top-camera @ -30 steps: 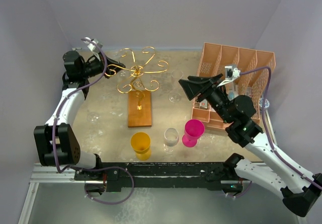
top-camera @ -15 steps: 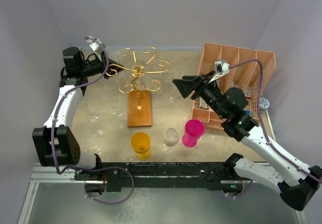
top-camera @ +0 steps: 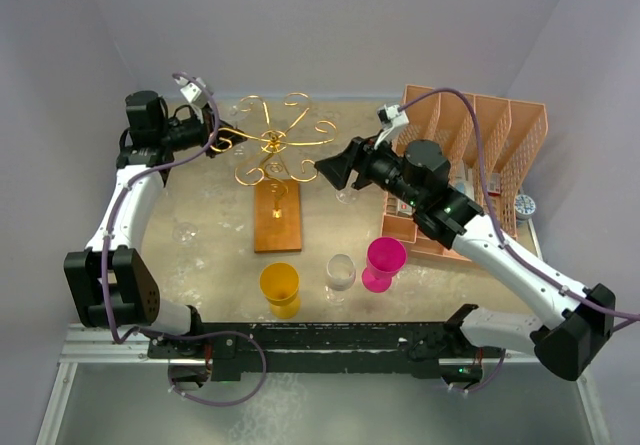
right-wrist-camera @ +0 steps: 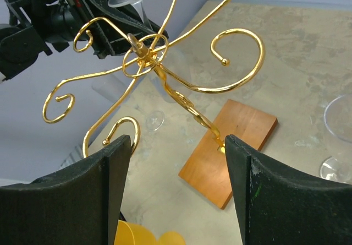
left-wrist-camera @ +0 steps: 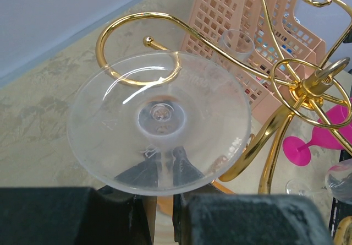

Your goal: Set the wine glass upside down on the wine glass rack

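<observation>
Where one rack (top-camera: 277, 220) stands, two cups (top-camera: 279, 287) (top-camera: 384, 262).

The top view looks steeply down from high over the near edge, taking in the whole bench (top-camera: 215, 220) from afar. The left wrist view sits close behind the left tool (left-wrist-camera: 165, 201), mostly filled by the glass (left-wrist-camera: 158, 121), and faces the rack (left-wrist-camera: 323, 79) with the organizer (left-wrist-camera: 242, 30) beyond. The right wrist view looks out between the right tool (right-wrist-camera: 177, 146) fingers onto the rack from nearby, with the left arm (right-wrist-camera: 27, 36) behind. All three views share the rack.

no legible text or labels anywhere
</observation>
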